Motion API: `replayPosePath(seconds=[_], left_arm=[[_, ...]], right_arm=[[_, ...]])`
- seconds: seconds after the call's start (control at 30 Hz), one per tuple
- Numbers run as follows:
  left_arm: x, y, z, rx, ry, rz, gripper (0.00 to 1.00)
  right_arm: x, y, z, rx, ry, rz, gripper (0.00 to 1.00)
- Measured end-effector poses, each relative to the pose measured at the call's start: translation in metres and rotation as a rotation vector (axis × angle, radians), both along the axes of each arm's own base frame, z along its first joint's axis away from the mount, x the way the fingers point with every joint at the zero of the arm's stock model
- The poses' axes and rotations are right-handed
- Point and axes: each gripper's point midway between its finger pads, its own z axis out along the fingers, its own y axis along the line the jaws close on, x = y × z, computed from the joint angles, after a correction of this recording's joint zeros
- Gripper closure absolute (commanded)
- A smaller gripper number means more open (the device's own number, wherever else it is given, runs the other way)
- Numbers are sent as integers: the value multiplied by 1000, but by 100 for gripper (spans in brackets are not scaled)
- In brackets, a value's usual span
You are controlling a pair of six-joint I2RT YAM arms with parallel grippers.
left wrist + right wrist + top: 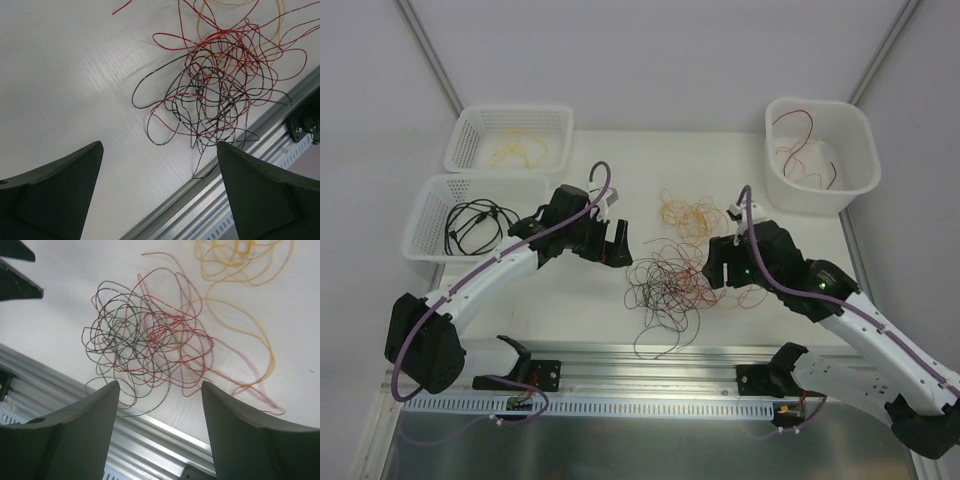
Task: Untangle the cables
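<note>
At the far left stand two white mesh baskets. The rear basket (pixel 510 110) holds pale yellow strands (pixel 520 150), and the front basket (pixel 428 200) holds coiled black leads (pixel 470 228). Just right of them the left claw (pixel 617 243) hangs over bare tabletop (pixel 570 295), spread wide and holding nothing, beside the heap but not touching it.

The cables (pixel 665 280) lie in the middle of the tabletop. Black and red loops are knotted together, and one loop reaches the metal rail (pixel 650 355) along the near edge. Behind them, touching the heap, sits a looser orange bunch (pixel 688 213), with one orange strand trailing through the red loops.

The right claw (pixel 718 268) hovers over the right side of the heap, its fingers apart with nothing between them. At the far right rear a white tub (pixel 865 150) holds a few red strands (pixel 807 150), well apart from the heap.
</note>
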Motion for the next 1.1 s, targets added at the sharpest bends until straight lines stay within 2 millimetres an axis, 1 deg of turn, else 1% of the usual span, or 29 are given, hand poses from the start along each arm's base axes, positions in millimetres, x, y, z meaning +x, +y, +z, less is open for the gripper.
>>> replayPosePath(seconds=[0.07, 0.1, 0.17, 0.23, 0.33, 0.4, 0.47, 0.5, 0.57, 0.63, 0.67, 0.73, 0.77, 0.8, 0.83, 0.87, 0.9, 0.93, 1.03, 1.1], left_arm=[[-6, -11, 4, -25, 7, -7, 1], [-10, -18, 6, -35, 8, -17, 1], [-21, -35, 8, -52, 14, -44, 1], [-33, -50, 9, -49, 18, -71, 1], [-40, -76, 6, -27, 18, -92, 1], [-41, -93, 0, 0, 11, -96, 1], [-41, -104, -13, 42, 7, -86, 1], [-40, -106, -19, 62, 5, -78, 1], [-40, -109, -37, 114, 15, -57, 2], [-37, -107, -55, 169, 24, -32, 4], [-35, -105, -63, 194, 27, -14, 9], [-31, -102, -77, 233, 35, 13, 15], [-29, -99, -84, 255, 41, 28, 25], [-29, -98, -88, 264, 47, 37, 32], [-28, -97, -92, 273, 51, 46, 42], [-28, -97, -94, 276, 55, 53, 69], [-29, -96, -95, 277, 59, 60, 92], [-29, -95, -96, 275, 58, 65, 100], [-32, -90, -97, 272, 49, 61, 100], [-37, -84, -93, 263, 45, 60, 100]], right_arm=[[1, -15, 13, 0, -55, -50, 30], [1, -22, 16, -6, -72, -74, 30], [1, -35, 16, -27, -87, -118, 29], [3, -44, 8, -51, -84, -160, 28], [2, -61, -12, -108, -51, -219, 27], [1, -71, -25, -134, -31, -254, 27], [-2, -81, -33, -147, -19, -281, 27], [-3, -83, -34, -146, -19, -289, 27], [-4, -87, -34, -132, -27, -303, 27], [-4, -89, -33, -120, -35, -309, 27], [-4, -89, -34, -117, -34, -310, 27], [-4, -87, -37, -112, -28, -304, 27], [-4, -86, -39, -112, -24, -300, 27], [-5, -85, -42, -111, -18, -295, 27], [-5, -82, -44, -105, -10, -287, 27], [-5, -80, -47, -102, -2, -279, 27], [-5, -76, -49, -92, 4, -268, 27], [-5, -72, -52, -80, 11, -255, 27], [-3, -56, -63, -38, 43, -213, 28], [-2, -44, -71, -12, 73, -189, 28]])
